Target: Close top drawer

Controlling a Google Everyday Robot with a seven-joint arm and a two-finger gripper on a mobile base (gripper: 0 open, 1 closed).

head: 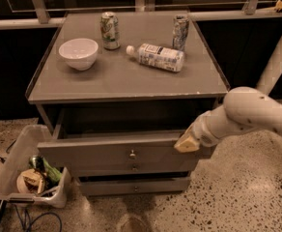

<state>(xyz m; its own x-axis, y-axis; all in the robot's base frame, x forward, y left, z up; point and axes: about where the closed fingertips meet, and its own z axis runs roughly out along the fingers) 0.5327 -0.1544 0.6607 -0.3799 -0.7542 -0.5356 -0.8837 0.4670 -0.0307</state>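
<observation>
The top drawer (107, 151) is a wide grey drawer with a small central metal knob (132, 154). It stands well out from the grey cabinet (126, 81). My gripper (187, 143) is at the end of the white arm (247, 115) coming in from the right. It rests against the right part of the drawer's front panel, near the top edge.
On the cabinet top stand a white bowl (78, 53), two cans (110, 30) (180, 32) and a lying plastic bottle (155, 57). A lower drawer (133, 185) sticks out slightly. A clear bin (27, 170) with rubbish sits on the floor at the left. A white post (281, 57) stands at the right.
</observation>
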